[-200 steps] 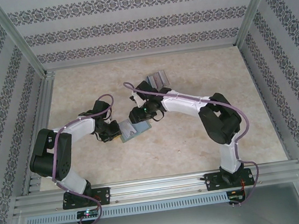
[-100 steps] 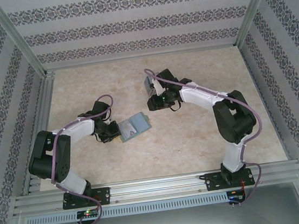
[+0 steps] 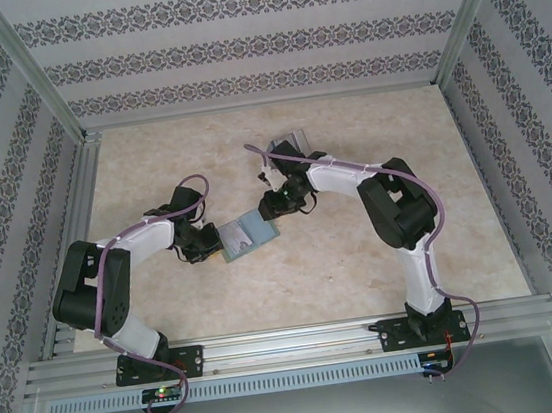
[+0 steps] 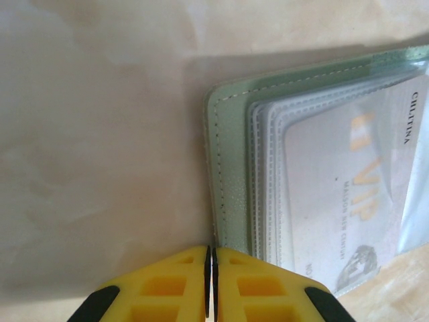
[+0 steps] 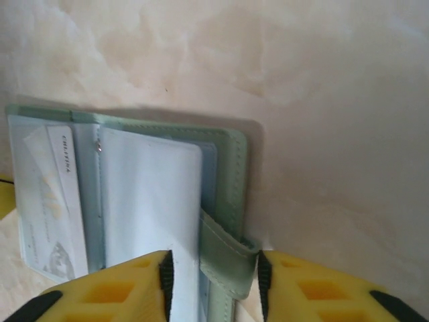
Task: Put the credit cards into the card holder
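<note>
The grey-green card holder [image 3: 249, 235] lies open on the table between the two arms. In the left wrist view its clear sleeves hold a pale card printed "VIP" [image 4: 348, 181]. My left gripper [image 4: 211, 261] is shut, its tips at the holder's [image 4: 231, 201] left edge. My right gripper [image 5: 213, 268] is open over the other panel. The holder's green strap [image 5: 228, 258] lies between its fingers, and pale blue-white sleeves lie flat in that panel. The credit card bundle [image 3: 291, 142] rests behind the right arm, partly hidden.
Patterned walls enclose the beige marbled table [image 3: 369, 145]. An aluminium rail [image 3: 293, 343] runs along the near edge, with another rail [image 3: 76, 231] on the left. Both arms bend inward over the table's centre, their cables looping above them.
The right gripper reached back to the card bundle half a second ago, then returned to the holder's right side. The left gripper and the holder stayed put.
</note>
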